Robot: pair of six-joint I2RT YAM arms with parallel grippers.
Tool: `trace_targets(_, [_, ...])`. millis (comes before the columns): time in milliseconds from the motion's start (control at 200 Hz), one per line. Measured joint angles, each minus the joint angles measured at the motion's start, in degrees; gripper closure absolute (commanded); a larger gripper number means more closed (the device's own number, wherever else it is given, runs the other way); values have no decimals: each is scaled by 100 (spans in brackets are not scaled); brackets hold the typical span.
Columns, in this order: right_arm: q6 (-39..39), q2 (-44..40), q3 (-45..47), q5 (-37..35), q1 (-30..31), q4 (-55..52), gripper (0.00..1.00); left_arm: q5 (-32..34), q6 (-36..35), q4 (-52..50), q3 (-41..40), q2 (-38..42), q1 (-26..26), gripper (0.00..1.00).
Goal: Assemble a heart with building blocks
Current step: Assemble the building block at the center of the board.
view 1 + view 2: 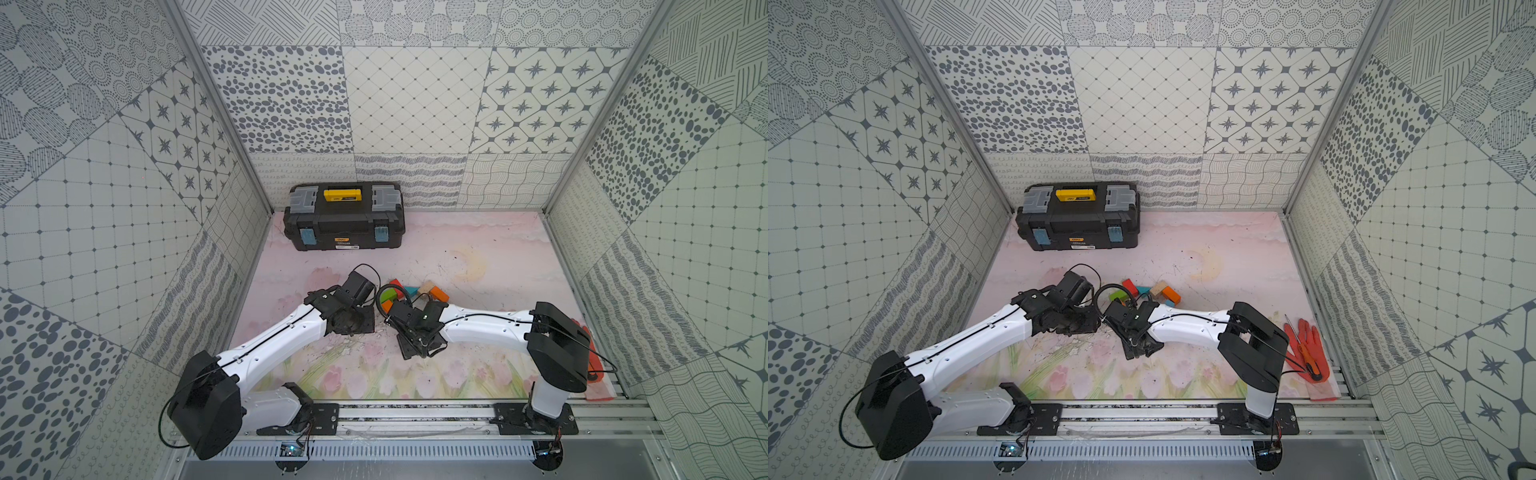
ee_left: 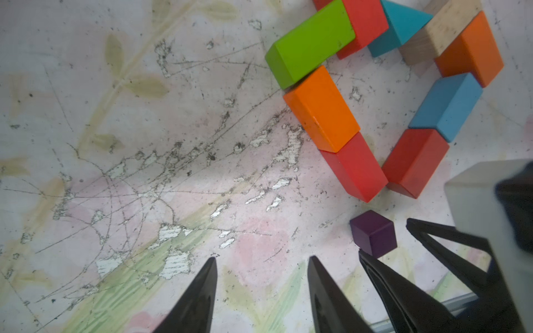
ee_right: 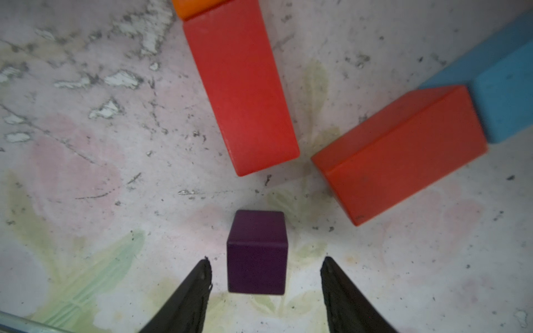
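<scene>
**Purple cube sits between the right hand's fingers, just short of the heart's open tip**

I have the right hand [image 3: 266, 261] spread wide and holding nothing. Its fingers stand on either side of the purple cube [image 3: 256, 253], with bare bench [image 3: 86, 178] showing in both gaps, so I see no contact. The cube rests flat, its side faces roughly square to the fingers, and being a cube it gives me no long axis to line up.

Straight ahead of the hand, just beyond the cube, one red block [image 3: 242, 86] and a second red block [image 3: 403, 155] slant toward each other without meeting. That gap is the unfilled tip of the heart [image 2: 323, 109]. The cube is near it but apart from both blocks.

My left hand [image 2: 263, 259] hangs off to the side, fingers moderately apart, empty, and farther from the cube. I judge the right hand should finish this by carrying the cube forward along its own pointing line.
</scene>
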State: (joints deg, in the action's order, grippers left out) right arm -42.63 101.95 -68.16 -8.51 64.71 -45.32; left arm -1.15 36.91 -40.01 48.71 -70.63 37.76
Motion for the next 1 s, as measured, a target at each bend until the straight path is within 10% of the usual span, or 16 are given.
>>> trace_targets(996, [-796, -26, 199, 42, -17, -63, 50, 2, -35, -4, 111, -50, -72, 49])
